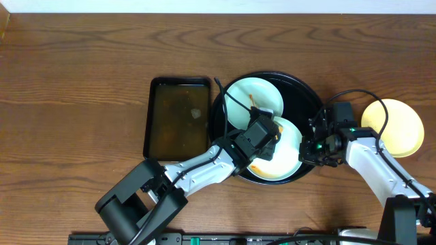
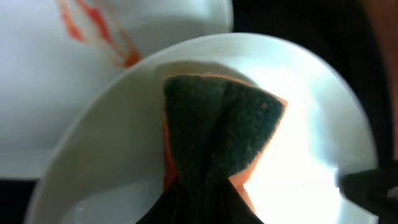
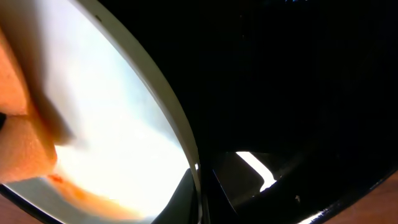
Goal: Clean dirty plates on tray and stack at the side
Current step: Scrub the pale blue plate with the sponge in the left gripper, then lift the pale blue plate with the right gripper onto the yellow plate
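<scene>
The black tray [image 1: 308,101] holds two pale mint-blue plates. The rear plate [image 1: 253,101] has orange sauce streaks and also shows in the left wrist view [image 2: 50,81]. The front plate [image 1: 283,160] has a sauce smear near its front edge. My left gripper [image 1: 271,133] is shut on a green-and-orange sponge [image 2: 217,118] and presses it onto the front plate [image 2: 311,130]. My right gripper [image 1: 308,151] is shut on the front plate's right rim, which sits between its fingers [image 3: 198,190]. The cream-yellow plate [image 1: 395,127] lies on the table right of the tray.
A dark rectangular pan [image 1: 178,117] with brownish liquid stands just left of the tray. The left arm reaches in from the front left, and the right arm from the front right. Bare wooden table lies all around.
</scene>
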Available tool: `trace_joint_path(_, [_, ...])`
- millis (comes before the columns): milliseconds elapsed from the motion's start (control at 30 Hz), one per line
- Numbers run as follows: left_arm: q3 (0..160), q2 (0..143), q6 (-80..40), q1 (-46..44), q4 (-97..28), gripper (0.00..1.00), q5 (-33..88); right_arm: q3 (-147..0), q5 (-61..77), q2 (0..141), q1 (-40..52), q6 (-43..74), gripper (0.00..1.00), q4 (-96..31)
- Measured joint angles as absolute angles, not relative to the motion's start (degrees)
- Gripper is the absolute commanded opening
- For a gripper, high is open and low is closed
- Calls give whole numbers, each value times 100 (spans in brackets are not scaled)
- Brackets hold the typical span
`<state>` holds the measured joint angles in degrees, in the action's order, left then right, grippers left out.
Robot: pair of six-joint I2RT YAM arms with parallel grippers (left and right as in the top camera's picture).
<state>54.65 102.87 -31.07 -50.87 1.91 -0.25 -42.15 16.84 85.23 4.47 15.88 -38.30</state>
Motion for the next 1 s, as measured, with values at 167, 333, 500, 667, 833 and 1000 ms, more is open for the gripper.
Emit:
trace_joint_path(167, [5533, 10274, -3107, -5083, -379, 8, -189, -4213, 1715, 8523, 460, 1586, 1, -3830])
trace_joint_path(333, [5542, 10036, -3107, -5039, -886, 8, -259, -4213, 1688, 8523, 473, 1590, 1, -3780])
trace_joint_path(500, [5494, 9244, -3105, -4766, -1238, 8, -340, -4213, 1584, 8523, 473, 1592, 1, -3450])
trace_joint_path(667, [5502, 8554, -3105, -4062, -1876, 8, -395, -4213, 1549, 8523, 473, 1590, 1, -3055])
trace_joint_path(833, [5498, 8560, -3105, -3194, -2261, 8, -438, -4213, 1415, 8523, 473, 1479, 1, -2805])
trace_joint_path(1000, [5498, 8560, -3107, -2449, -2329, 9, -467, -4213, 1109, 8200, 473, 1234, 1, -2716])
